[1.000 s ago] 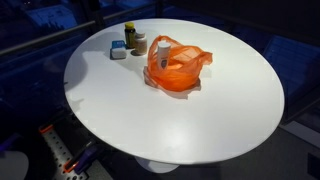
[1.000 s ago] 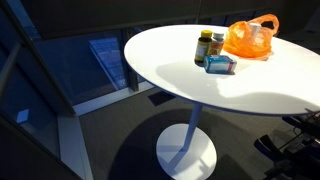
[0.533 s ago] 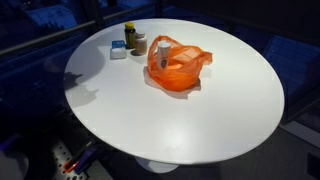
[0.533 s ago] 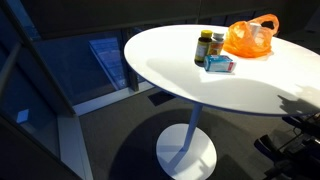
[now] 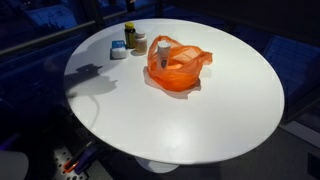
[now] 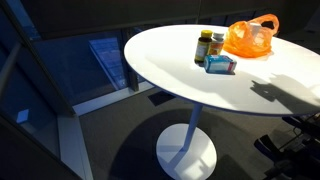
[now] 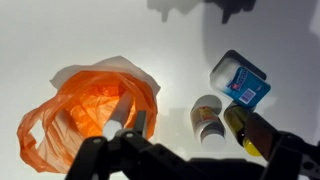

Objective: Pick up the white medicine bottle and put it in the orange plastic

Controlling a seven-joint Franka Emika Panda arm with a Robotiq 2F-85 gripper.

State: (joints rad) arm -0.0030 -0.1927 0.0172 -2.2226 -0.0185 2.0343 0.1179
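Wrist view looks straight down on the white desk (image 7: pixel 150 35): the claw (image 7: pixel 190 158) hangs with its jaws spread wide and empty near the orange plastic bag (image 7: pixel 80 110), whose mouth gapes upward so things can drop in. The white medicine bottle (image 7: pixel 118 114) appears to lie inside the bag, so the task looks done. Just beside the bag stand two small capped bottles (image 7: pixel 207 117) and a blue-and-white box (image 7: pixel 240 80). In both exterior views the bag (image 5: pixel 160 75) sits toward the desk's far edge, with those leftovers clustered near it. The arm is mostly out of frame, and its shadow (image 5: pixel 88 74) falls near the desk's edge.
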